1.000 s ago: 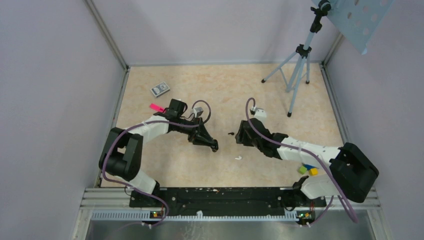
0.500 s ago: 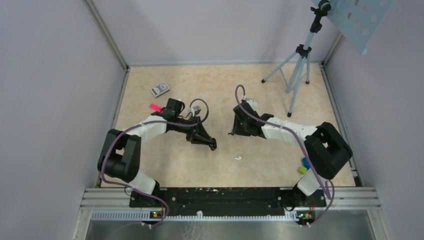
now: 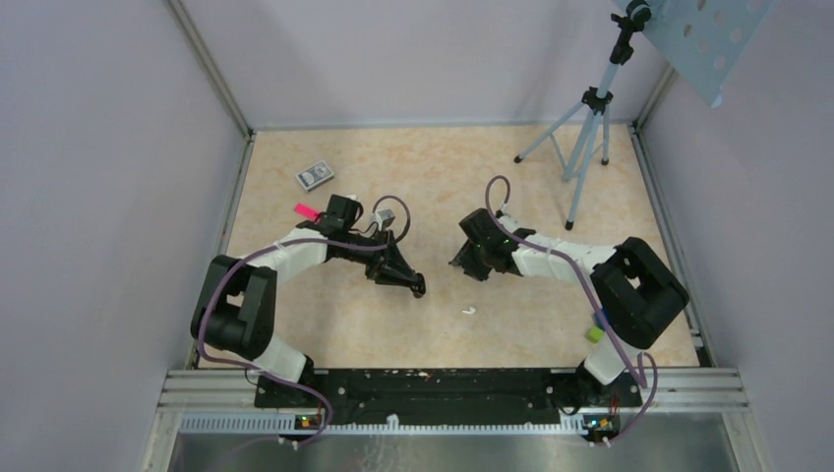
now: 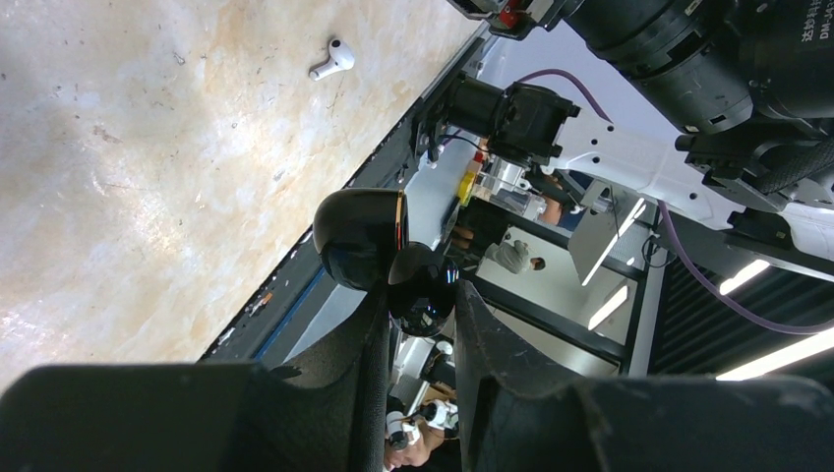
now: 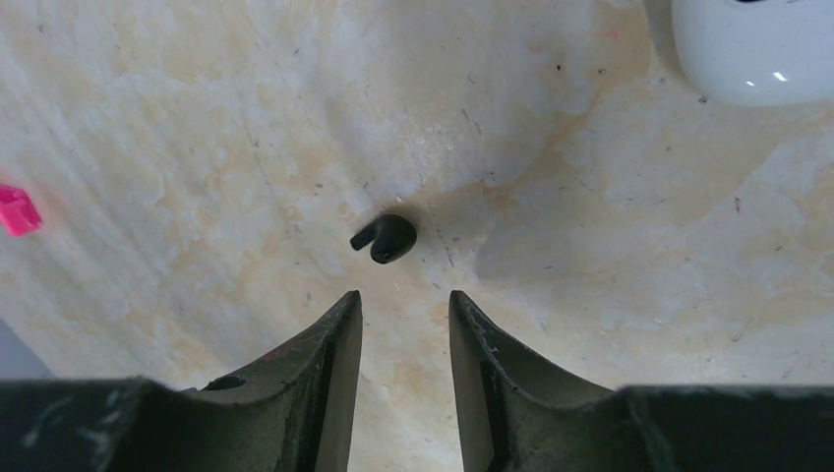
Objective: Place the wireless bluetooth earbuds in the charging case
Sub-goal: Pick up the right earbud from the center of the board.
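— Now, which step is being played?
— The pick-up of the black earbud [image 5: 386,239], by the look of it. It is laid flat on the table [image 5: 197,118], at twelve o'clock from the right gripper [image 5: 403,297], just beyond the fingertips and not yet between them. The jaws are spread and nothing is held.
— And the left gripper [image 4: 421,295]?
— It is clamped on the black charging case [image 4: 362,246], whose lid appears to be swung open.
— What is called for next?
— A short advance toward twelve o'clock, so that the bud is straddled, then a gentle closing. So tiny and rounded a piece could be squirted out if it is pinched off-centre. After that it would have to be carried over to the held case.
— The tally, please.
— Two earbuds are counted, one black and one white. The white earbud [image 3: 469,311] is seen alone at about four o'clock from the left gripper in the overhead view. Two cases are counted: the black one in the grip, and a white charging case [image 5: 757,49] at one o'clock in the right wrist view, lid state not to be told. Of blocks, one pink block [image 5: 14,210] is seen at nine o'clock and one green block [image 3: 594,334] beside the right arm.
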{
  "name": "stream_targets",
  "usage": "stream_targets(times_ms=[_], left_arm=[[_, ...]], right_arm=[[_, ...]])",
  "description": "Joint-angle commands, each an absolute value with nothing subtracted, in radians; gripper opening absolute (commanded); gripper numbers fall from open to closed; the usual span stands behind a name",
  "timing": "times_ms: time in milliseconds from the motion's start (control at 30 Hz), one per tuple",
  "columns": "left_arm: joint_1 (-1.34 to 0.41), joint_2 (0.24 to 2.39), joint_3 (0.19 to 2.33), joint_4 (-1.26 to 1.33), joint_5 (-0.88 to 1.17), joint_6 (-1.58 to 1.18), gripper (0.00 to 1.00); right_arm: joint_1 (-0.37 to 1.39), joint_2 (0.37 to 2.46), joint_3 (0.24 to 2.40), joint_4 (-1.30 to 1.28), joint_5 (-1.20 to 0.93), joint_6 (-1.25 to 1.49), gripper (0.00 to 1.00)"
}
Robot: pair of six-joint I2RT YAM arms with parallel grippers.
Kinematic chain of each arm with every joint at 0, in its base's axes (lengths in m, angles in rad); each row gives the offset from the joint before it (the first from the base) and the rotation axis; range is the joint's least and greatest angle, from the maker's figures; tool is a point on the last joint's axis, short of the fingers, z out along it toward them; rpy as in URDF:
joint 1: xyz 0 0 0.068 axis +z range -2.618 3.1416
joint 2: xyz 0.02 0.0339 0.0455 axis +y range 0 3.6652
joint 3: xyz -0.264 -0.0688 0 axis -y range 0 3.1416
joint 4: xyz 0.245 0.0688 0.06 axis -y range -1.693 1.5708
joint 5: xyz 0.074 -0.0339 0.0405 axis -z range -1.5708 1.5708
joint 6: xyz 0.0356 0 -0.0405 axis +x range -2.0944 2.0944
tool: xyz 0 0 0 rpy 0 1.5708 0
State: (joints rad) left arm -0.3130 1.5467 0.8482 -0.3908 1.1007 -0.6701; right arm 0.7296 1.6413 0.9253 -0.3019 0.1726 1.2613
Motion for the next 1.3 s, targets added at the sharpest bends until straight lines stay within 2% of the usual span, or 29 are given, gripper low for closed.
stream_targets(times_ms=[0,933,1267], left_arm=[[-0.311,1.5,0.838,-0.38,1.123,-0.649,0.0],[-0.311,1.483,0.829,-0.385,1.126,-0.637,0.0],[-0.311,1.485,0.828,-0.383,1.13,-0.636,0.0]], right_arm=[[0.712,1.667,0.935,-0.249,0.155,1.346,0.37],[0.68,1.725,0.904,-0.177,0.119,1.411,0.25],[0.668,1.712,0.889,-0.181,0.139,1.414,0.25]])
